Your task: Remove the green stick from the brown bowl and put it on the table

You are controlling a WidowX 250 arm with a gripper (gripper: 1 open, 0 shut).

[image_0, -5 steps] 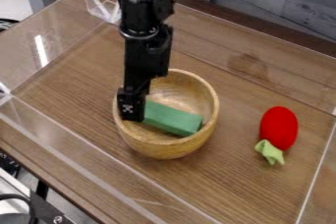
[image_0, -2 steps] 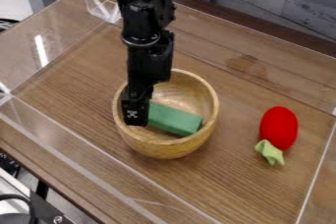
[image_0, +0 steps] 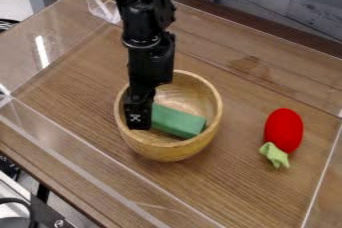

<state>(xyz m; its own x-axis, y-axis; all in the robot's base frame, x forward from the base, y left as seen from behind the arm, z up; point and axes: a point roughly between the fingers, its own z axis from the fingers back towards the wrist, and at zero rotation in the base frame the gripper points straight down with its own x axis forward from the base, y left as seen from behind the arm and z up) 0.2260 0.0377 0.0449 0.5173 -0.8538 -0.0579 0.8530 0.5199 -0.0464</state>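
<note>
The green stick (image_0: 178,121) lies flat inside the brown bowl (image_0: 201,144), across its middle toward the right side. My gripper (image_0: 138,113) points down into the bowl at the stick's left end. Only one black finger (image_0: 134,112) shows clearly, near the bowl's left rim. Its jaws stand open and hold nothing. The far side of the gripper and the stick's left end are hidden behind the finger. The table (image_0: 80,102) carries the bowl near its middle.
A red strawberry-like toy (image_0: 282,131) with a green stem lies on the table to the right of the bowl. Clear acrylic walls (image_0: 27,67) edge the tabletop on all sides.
The gripper has sunk slightly deeper into the bowl beside the green stick since the earliest frame. The stick and the bowl have not moved.
</note>
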